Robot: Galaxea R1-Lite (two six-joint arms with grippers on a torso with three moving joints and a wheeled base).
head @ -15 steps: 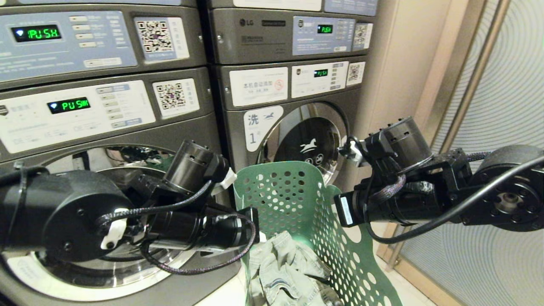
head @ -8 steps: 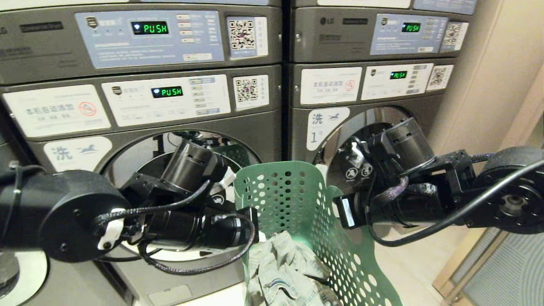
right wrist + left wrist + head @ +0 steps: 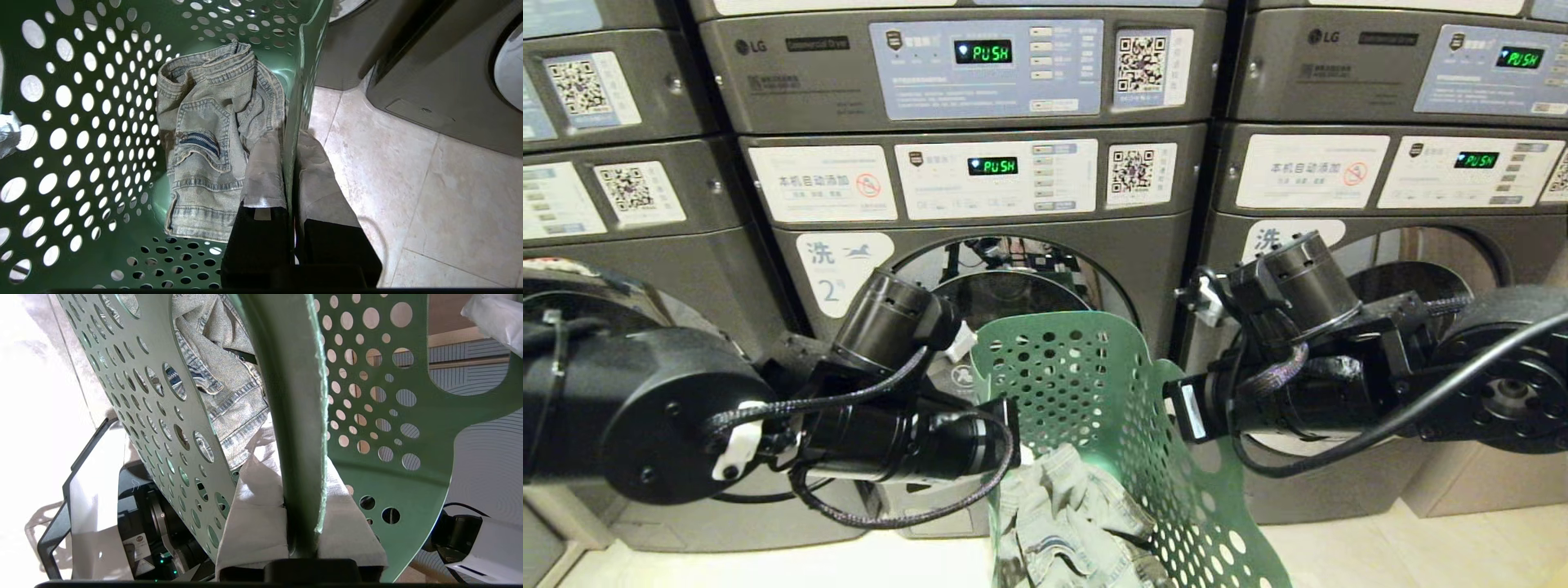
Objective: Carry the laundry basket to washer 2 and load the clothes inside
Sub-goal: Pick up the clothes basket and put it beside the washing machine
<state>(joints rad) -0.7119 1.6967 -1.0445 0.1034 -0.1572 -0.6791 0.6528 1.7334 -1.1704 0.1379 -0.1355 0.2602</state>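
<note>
Nearest to me, the green perforated laundry basket (image 3: 1094, 425) hung between my two arms, clear of the tiled floor (image 3: 392, 163). My left gripper (image 3: 300, 522) was clamped tight on the basket's left wall, one padded finger (image 3: 253, 522) inside and the other outside, the rim edge running straight through the pinch. My right gripper (image 3: 290, 179) was likewise closed hard on the opposite wall, its inner finger (image 3: 263, 171) lying just beside the clothes and its outer one over the floor. Inside the basket, a crumpled pair of faded denim shorts (image 3: 212, 139) rested on the bottom, nearer the right gripper's wall, untouched by either claw.

Beyond the basket's raised far rim stood the washer marked 2 (image 3: 980, 269), its round door (image 3: 1013, 278) directly behind the basket. To its right stood the neighbouring washer (image 3: 1388, 245), partly hidden by my right arm. Above each sat a stacked dryer (image 3: 964, 65), green "PUSH" showing on the displays (image 3: 984, 53).
</note>
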